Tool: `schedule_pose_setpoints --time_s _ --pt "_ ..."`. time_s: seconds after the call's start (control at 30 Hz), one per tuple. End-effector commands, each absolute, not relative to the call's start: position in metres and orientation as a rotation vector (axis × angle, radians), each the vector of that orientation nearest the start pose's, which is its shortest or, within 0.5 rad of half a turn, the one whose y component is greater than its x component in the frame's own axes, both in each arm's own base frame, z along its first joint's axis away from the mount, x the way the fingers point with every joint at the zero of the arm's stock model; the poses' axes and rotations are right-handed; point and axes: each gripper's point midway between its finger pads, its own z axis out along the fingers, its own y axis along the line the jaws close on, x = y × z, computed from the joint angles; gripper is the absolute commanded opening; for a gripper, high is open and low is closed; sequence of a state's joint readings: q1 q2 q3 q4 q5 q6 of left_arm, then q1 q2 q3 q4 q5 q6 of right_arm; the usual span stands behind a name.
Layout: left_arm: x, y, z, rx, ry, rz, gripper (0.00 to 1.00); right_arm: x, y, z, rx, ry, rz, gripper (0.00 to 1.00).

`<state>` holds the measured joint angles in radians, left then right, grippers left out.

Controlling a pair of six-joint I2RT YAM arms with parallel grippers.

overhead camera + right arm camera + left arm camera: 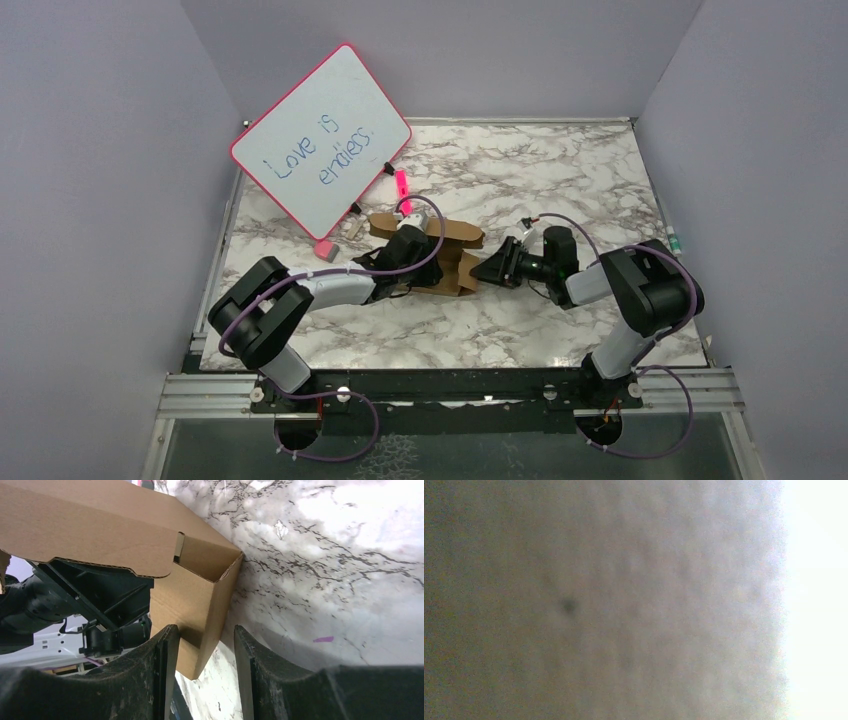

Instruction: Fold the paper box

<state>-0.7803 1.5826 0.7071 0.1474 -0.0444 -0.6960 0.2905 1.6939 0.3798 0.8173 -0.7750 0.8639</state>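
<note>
The paper box [450, 262] is a brown cardboard sheet, partly folded, lying mid-table. In the right wrist view its upright side wall and corner [195, 595] stand with a flap spread above. My right gripper [205, 635] is open, and the box's lower corner sits between its fingers [160, 680], close to the left one. In the top view the right gripper [482, 271] is at the box's right end. My left gripper [408, 250] is low over the box's left part. The left wrist view shows only a blurred brown-grey surface very close to the lens, and no fingers.
A pink-framed whiteboard [322, 140] with writing leans at the back left. A pink marker [401, 183] and a pink eraser [325, 249] lie near it. Purple walls enclose the marble table [560, 180] on three sides.
</note>
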Motion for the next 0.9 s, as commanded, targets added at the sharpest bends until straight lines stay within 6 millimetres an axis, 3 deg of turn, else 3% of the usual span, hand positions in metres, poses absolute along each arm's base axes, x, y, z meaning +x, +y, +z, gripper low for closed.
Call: schedule_pose_setpoints --time_s 0.0,0.5,0.87 --pt "0.253 -0.293 0.028 0.095 2.459 -0.706 0.43 0.268 0.237 0.058 0.069 2.226 1.462 0.49" --pt "0.251 -0.3 0.029 0.108 2.457 -0.723 0.43 0.278 0.249 0.06 0.029 2.306 1.263 0.47" --pt "0.249 -0.303 0.032 0.112 2.451 -0.735 0.42 0.281 0.254 0.038 0.019 2.425 1.007 0.46"
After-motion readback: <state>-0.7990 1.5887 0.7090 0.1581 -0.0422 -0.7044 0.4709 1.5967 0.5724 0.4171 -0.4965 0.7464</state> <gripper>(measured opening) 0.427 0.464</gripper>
